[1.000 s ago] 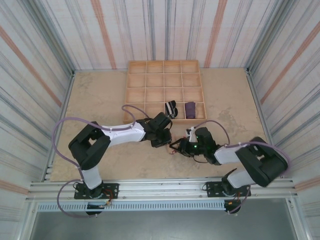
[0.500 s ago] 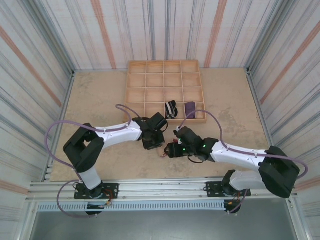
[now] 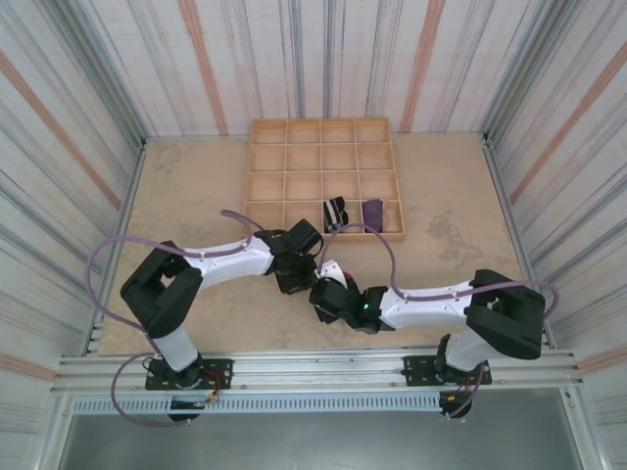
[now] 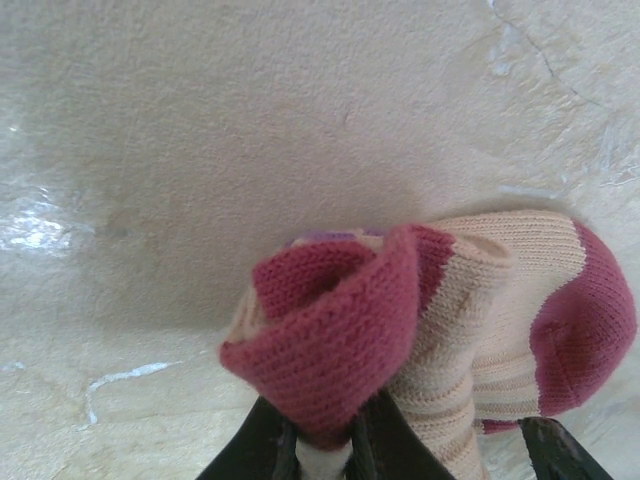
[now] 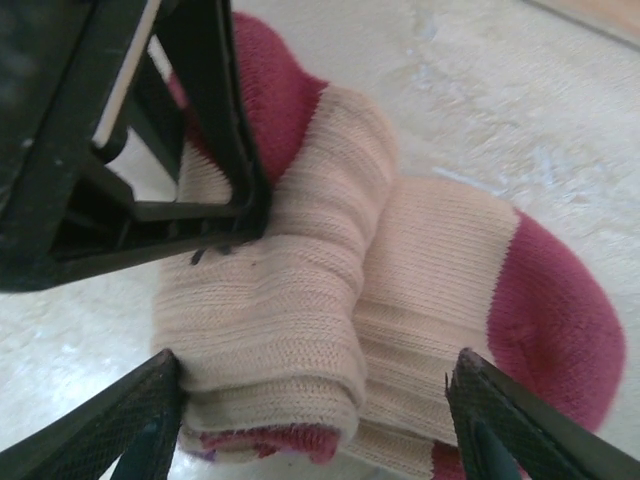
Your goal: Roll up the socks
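Jaws status: left jaws are clamped on the beige sock, with the fingers pinching the maroon cuff fold from below in the left wrist view. Sock is bunched into a partial roll. The cuff curls over the front and a maroon patch sits out at the right end. It sits low at the table; can't tell whether it's resting or slightly lifted.

Right jaws are spread wide, one finger on each side of the roll. The finger on the left of that view looks to be touching the fabric; can't tell for the other. Nothing is gripped on that side. The right wrist view has the sock as two ribbed folds side by side, maroon end at right, with the left arm's black finger pressed against the upper fold.

Top view: both wrists meet mid-table, just in front of the wooden tray. Black-and-white striped sock is in the tray's near row, third compartment from the left. Purple sock is in the compartment just right of it, at the near-right corner.
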Tool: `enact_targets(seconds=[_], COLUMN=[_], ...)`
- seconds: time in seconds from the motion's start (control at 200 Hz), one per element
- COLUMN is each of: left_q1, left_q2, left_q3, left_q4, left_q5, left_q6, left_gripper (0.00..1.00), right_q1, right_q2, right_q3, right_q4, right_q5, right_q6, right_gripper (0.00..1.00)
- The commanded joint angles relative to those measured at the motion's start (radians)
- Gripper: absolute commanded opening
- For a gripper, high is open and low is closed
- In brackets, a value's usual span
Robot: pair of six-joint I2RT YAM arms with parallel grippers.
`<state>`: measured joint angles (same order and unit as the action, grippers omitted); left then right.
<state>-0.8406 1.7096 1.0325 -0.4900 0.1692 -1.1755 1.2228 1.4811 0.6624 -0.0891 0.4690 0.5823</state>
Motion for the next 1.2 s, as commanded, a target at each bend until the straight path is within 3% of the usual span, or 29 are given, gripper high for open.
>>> enact_targets(seconds=[0.0, 0.085, 0.235, 0.366, 0.416, 0.501, 0.581, 0.621, 0.726, 0.867, 1.012, 1.192], left_q1=[-0.003, 0.001, 0.009, 0.015, 0.014, 0.013, 0.008, 0.006, -0.011, -0.03, -0.059, -0.077], left_q2=[-0.006, -0.013, -0.042, -0.074, -0.09, -0.124, -0.164, -0.187, -0.243, -0.249, -0.213, -0.136], left_q3=[-0.035, -0.05, -0.094, -0.128, -0.143, -0.173, -0.195, -0.209, -0.253, -0.266, -0.236, -0.192], left_q4=[-0.027, -0.007, 0.065, 0.135, 0.16, 0.211, 0.232, 0.244, 0.299, 0.336, 0.342, 0.329], left_q5=[0.004, 0.011, 0.029, 0.03, 0.024, 0.009, -0.028, -0.047, -0.108, -0.12, -0.127, -0.112], left_q6=[-0.028, -0.041, -0.062, -0.075, -0.081, -0.078, -0.062, -0.053, -0.031, -0.017, 0.0, 0.011], left_gripper=[0.0, 0.0, 0.0, 0.13, 0.22, 0.51, 0.69, 0.73, 0.78, 0.79, 0.73, 0.63], right_q1=[0.029, 0.027, 0.002, -0.028, -0.058, -0.118, -0.194, -0.228, -0.307, -0.366, -0.451, -0.475], right_q2=[0.039, 0.055, 0.062, 0.027, 0.004, -0.046, -0.094, -0.115, -0.153, -0.149, -0.081, -0.067], right_q3=[0.025, 0.021, 0.0, -0.049, -0.08, -0.148, -0.214, -0.254, -0.343, -0.371, -0.397, -0.422], right_q4=[0.024, 0.036, 0.054, 0.055, 0.078, 0.122, 0.165, 0.196, 0.276, 0.264, 0.322, 0.316], right_q5=[0.054, 0.03, -0.063, -0.132, -0.205, -0.32, -0.434, -0.486, -0.598, -0.678, -0.789, -0.782], right_q6=[-0.051, -0.046, -0.021, 0.034, 0.061, 0.129, 0.199, 0.232, 0.315, 0.365, 0.445, 0.51], right_gripper=[0.68, 0.61, 0.27, 0.0, 0.0, 0.0, 0.0, 0.0, 0.0, 0.0, 0.0, 0.0])
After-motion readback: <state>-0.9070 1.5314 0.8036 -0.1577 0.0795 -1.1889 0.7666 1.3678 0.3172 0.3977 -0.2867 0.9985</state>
